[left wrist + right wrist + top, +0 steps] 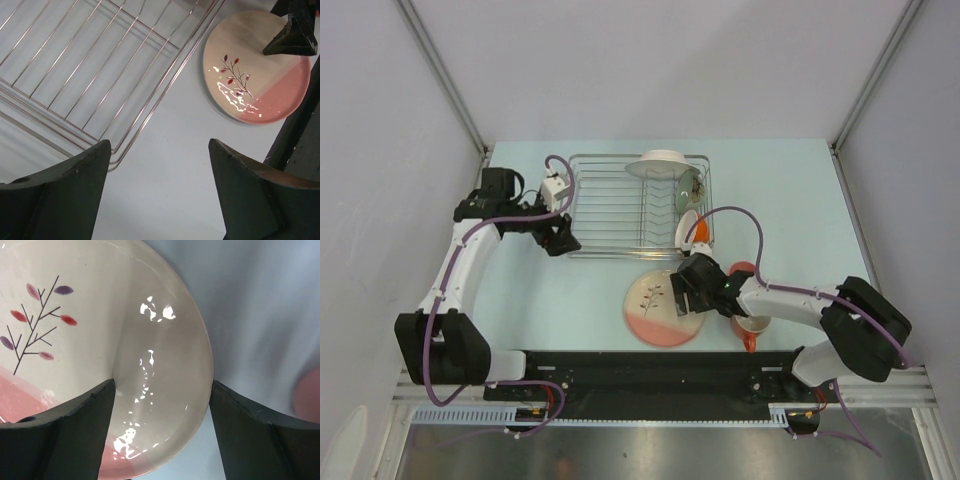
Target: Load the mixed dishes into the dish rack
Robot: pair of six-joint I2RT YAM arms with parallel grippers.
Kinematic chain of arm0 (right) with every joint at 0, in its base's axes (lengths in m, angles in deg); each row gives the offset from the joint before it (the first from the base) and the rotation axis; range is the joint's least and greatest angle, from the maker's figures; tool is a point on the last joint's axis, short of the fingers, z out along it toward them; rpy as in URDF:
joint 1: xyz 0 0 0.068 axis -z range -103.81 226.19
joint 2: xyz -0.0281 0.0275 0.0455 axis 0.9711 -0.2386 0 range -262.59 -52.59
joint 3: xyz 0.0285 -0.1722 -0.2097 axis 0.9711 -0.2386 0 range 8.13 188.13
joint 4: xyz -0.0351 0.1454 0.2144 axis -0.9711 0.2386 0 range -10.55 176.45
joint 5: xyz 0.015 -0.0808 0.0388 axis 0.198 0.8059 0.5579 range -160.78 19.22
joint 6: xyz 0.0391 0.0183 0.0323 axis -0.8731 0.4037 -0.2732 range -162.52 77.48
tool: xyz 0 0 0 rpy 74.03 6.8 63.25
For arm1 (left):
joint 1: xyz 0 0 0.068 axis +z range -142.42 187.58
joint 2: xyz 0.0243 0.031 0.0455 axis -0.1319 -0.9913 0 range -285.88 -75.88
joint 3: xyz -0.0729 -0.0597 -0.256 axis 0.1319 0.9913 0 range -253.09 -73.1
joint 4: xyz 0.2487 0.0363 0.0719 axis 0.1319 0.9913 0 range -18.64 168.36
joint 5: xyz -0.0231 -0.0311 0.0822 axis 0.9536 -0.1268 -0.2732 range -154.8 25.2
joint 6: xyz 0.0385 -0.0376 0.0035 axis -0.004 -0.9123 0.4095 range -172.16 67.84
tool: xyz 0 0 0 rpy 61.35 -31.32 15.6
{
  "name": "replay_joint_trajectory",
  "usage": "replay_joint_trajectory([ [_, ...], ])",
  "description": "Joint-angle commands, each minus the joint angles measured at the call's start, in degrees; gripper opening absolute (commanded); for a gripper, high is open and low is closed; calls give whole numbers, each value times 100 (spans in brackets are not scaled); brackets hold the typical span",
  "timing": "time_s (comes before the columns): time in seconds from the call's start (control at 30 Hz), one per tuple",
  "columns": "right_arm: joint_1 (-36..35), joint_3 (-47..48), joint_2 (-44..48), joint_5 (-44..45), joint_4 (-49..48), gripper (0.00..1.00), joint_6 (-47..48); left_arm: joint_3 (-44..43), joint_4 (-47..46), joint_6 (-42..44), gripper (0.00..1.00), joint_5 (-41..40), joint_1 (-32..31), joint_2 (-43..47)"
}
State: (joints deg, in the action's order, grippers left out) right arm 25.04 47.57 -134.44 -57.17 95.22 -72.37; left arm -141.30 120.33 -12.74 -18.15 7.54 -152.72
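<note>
Cream plate [648,306] beneath downward-pointing right tool [162,384], spread; left tool [160,142], spread, beside dish rack [620,254].

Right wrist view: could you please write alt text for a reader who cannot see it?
The right gripper stands open over a cream plate, one finger above the plate, the other beyond its rim over the pale table. The plate has a black sprig with coloured leaves and a salmon segment.

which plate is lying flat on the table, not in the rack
The cream plate with the salmon segment and black sprig, beneath the open right end effector; the white ruffled-rim plate sits in the dish rack.
</note>
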Motion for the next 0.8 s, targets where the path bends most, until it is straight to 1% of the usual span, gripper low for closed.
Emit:
replay_joint_trajectory([
  [0.0, -52, 283, -445, -973, -364, 78, 163, -290, 788, 1005, 82, 11, 214, 117],
  [0.03, -52, 301, -516, -1061, -390, 77, 172, -333, 1155, 1189, 82, -16, 258, 99],
  [0.07, -61, 353, -569, -1097, -399, 77, 189, -403, 1359, 1556, 80, -33, 336, 21],
  [0.13, -61, 362, -684, -1202, -460, 77, 216, -465, 1842, 1988, 78, -16, 416, -76],
  [0.17, -61, 363, -719, -1246, -504, 76, 233, -527, 2392, 2452, 77, -25, 451, -147],
  [0.2, -61, 380, -762, -1272, -574, 76, 242, -536, 2676, 2683, 76, -112, 460, -278],
  [0.3, -70, 406, -965, -1299, -706, 71, 269, -387, 3468, 3255, 74, -323, 487, -489],
  [0.33, -70, 424, -1069, -1508, -733, 65, 286, -308, 3496, 3265, 74, -350, 487, -560],
  [0.37, -61, 424, -1114, -1545, -768, 61, 295, -125, 3497, 3309, 74, -385, 487, -569],
  [0.4, -61, 424, -1167, -1606, -838, 56, 295, -53, 3488, 3335, 74, -411, 487, -578],
  [0.43, -61, 450, -1263, -1615, -847, 54, 304, -18, 3444, 3353, 74, -385, 478, -604],
  [0.5, -70, 468, -1351, -1677, -909, 45, 313, 27, 3391, 3309, 75, -315, 487, -674],
  [0.53, -61, 459, -1387, -1703, -918, 34, 304, 35, 3287, 3266, 75, -263, 487, -709],
  [0.57, -52, 459, -1448, -1712, -944, 28, 313, -8, 3233, 3213, 75, -236, 487, -788],
  [0.6, -44, 451, -1483, -1738, -988, 17, 304, -35, 3189, 3186, 75, -218, 469, -841],
  [0.67, -35, 433, -1588, -1765, -1041, 4, 278, -166, 3084, 3107, 75, -148, 469, -973],
  [0.7, -26, 424, -1624, -1800, -1102, 0, 260, -210, 3049, 3081, 75, -130, 469, -1017],
  [0.77, -8, 398, -1703, -1870, -1190, 0, 225, -307, 3031, 3054, 75, -78, 443, -1113],
])
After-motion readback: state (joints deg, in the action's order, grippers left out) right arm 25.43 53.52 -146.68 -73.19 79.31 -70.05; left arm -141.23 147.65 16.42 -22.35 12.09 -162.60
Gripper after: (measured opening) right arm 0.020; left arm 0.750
